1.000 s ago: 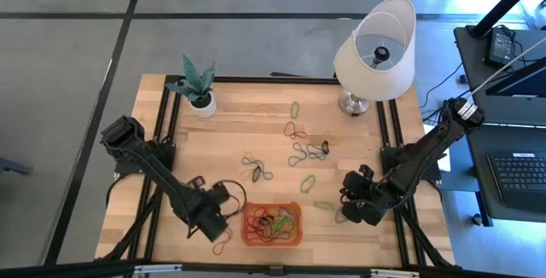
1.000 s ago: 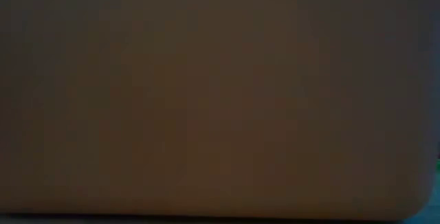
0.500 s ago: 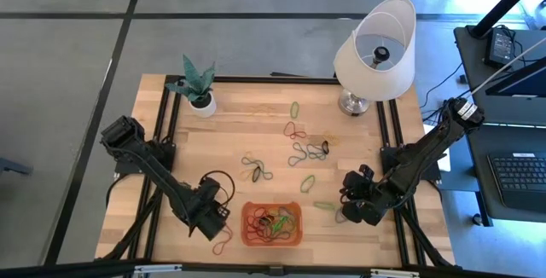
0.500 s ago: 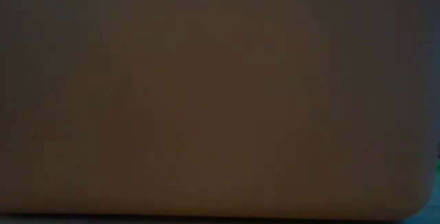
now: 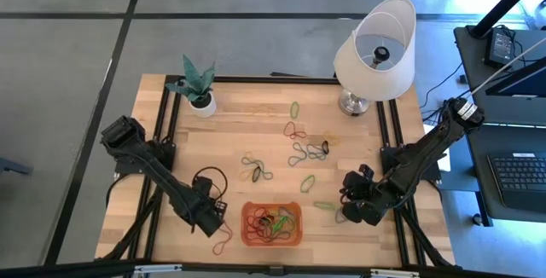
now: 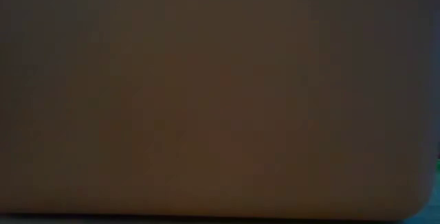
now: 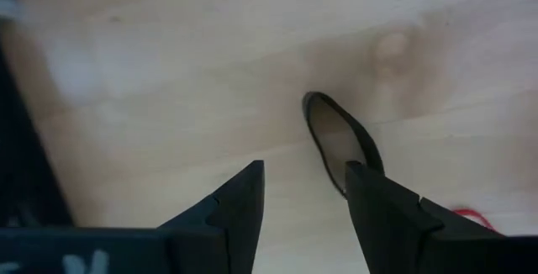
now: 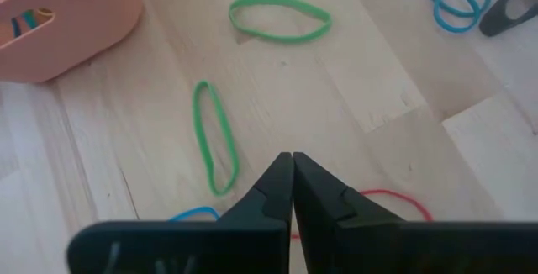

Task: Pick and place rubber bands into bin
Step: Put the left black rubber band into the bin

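Black band (image 7: 340, 139) touching open, empty left gripper (image 7: 304, 197).

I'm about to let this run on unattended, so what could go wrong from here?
1. The left gripper has open jaws low over the wood with a dark band beside one fingertip, not squarely between them; closing could pinch only its edge or miss.
2. A reddish band lies near the table's front edge, beside the bin; a nudge might push it off.
3. The low view is blocked, so there is no side check.
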